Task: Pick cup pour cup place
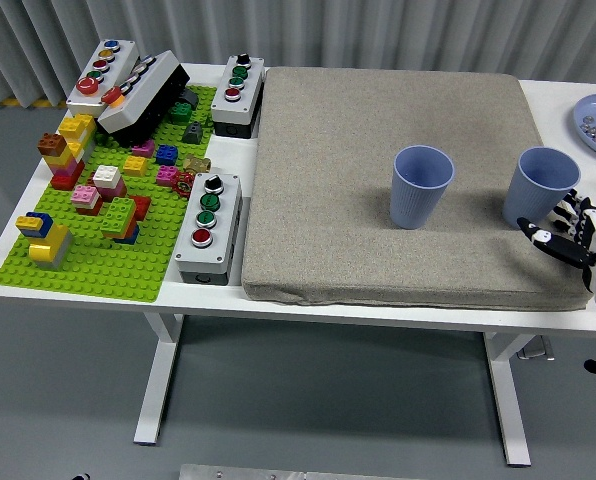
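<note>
Grey curtains hang behind the white table (18,262), which carries a grey mat (328,200). On the mat stand two blue cups, both upright: the right cup (539,186) near the mat's right edge, the left cup (420,186) near its middle, well apart. My right hand (570,232) sits just beside the right cup, at its lower right, fingers (538,236) loosely spread and holding nothing; I cannot tell whether a fingertip touches the cup. A plate (590,108) shows at the far right edge. Left of the mat lie four button boxes (207,226) and a green baseplate (98,250) with bricks. No writing is legible.
</note>
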